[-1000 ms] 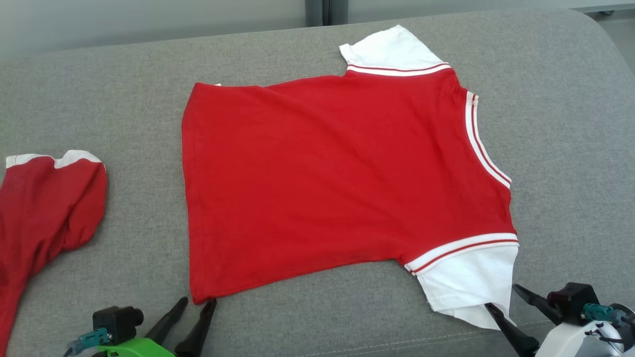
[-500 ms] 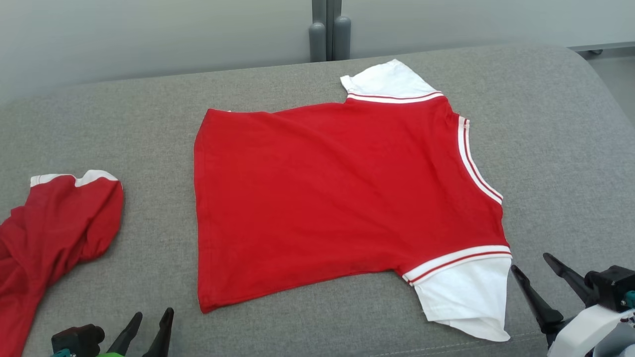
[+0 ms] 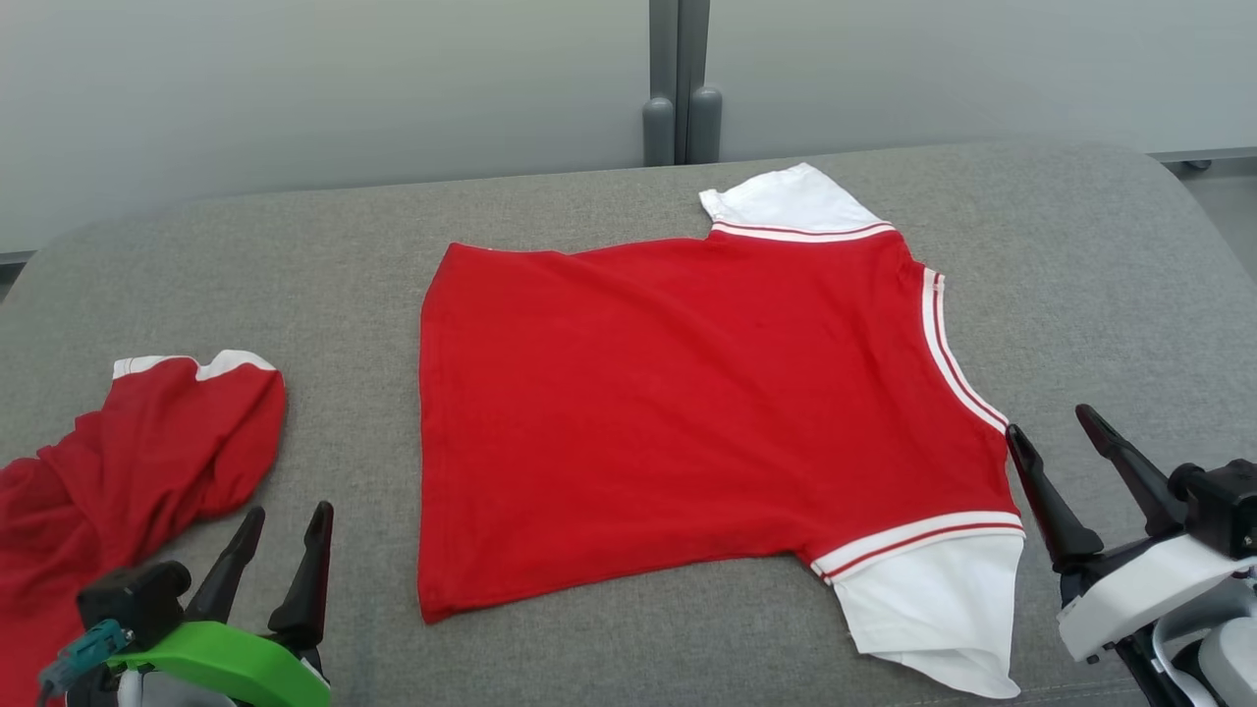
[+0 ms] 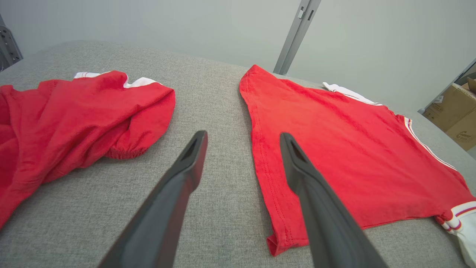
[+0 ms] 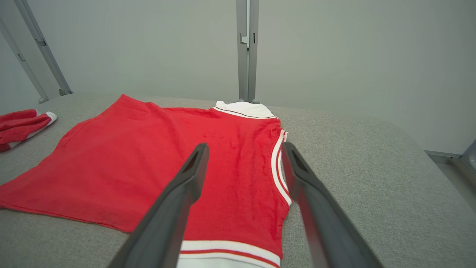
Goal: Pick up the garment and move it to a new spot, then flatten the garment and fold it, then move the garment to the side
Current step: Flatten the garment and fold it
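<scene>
two items on grey cushion: red garment, flat; red heap, crumpled. left gripper, right gripper: splayed, empty.

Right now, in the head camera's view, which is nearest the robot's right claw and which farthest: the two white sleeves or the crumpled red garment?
1. the near white sleeve, just beside the right claw, at the front right.
2. the far white sleeve, at the back, towards the wall.
3. the crumpled red garment, right across on the left side.

Wide-spread left hand near flat garment
</scene>
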